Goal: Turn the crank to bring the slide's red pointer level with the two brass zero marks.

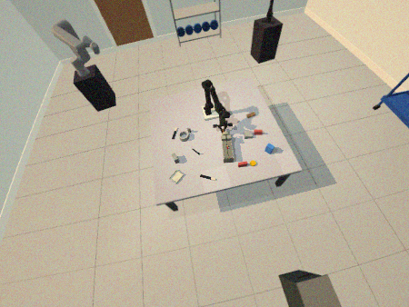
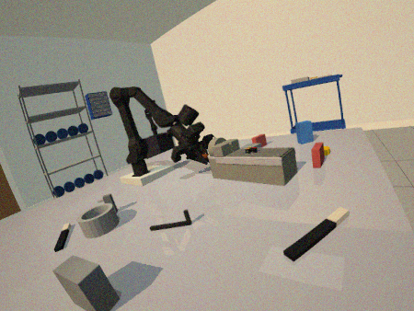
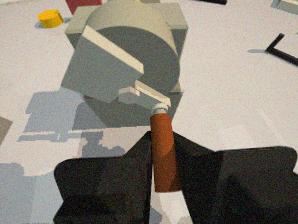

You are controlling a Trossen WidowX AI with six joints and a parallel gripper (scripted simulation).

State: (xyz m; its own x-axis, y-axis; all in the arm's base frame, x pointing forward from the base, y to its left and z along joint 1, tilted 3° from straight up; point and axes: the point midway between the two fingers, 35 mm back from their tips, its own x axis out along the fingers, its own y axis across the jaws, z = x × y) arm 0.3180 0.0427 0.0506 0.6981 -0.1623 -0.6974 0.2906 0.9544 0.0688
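The machine (image 1: 228, 156) (image 2: 248, 170) (image 3: 142, 22) is a long grey-beige box with a round drum at the arm's end. A small red pointer (image 1: 228, 147) shows on its top in the top view. The brass zero marks cannot be made out, and the pointer is out of the wrist view. A pale crank arm (image 3: 152, 95) reaches from the drum's front to the orange-brown handle (image 3: 164, 155). My gripper (image 1: 223, 129) (image 2: 205, 157) (image 3: 158, 134) is shut on the handle, one black finger on each side. A grey slab (image 3: 97, 67) stands left of the crank arm.
A red block (image 1: 258, 132) (image 2: 258, 140) and a grey block (image 1: 248, 134) lie beside the machine. A blue block (image 1: 270, 148) (image 2: 304, 132), another red block (image 1: 243, 164) (image 2: 317, 155) and a yellow cylinder (image 1: 253, 163) (image 3: 50, 18) lie farther off. A black L-shaped tool (image 2: 170, 225) lies opposite.
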